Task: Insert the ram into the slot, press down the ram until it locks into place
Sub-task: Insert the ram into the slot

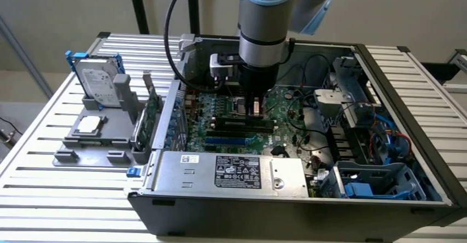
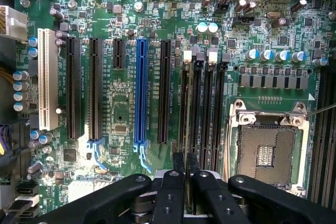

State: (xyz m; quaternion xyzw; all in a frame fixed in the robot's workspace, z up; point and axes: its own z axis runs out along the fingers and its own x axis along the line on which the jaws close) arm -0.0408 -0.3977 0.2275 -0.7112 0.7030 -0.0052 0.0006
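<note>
Now, seating the ram in the slot.
The claw looks pinched nearly shut on the ram's thin edge; locking would call for straight, even pressure.

This is a robotics lab or test workshop. A Universal Robots arm reaches down over a slatted aluminium surface of the kind used for test rigs. On it lies a desktop computer case with its side off, leaving the motherboard and power supply bare. Beside the case a grey moulded fixture holds a hard drive upright. Behind stand black poles and a plain beige wall.
</note>
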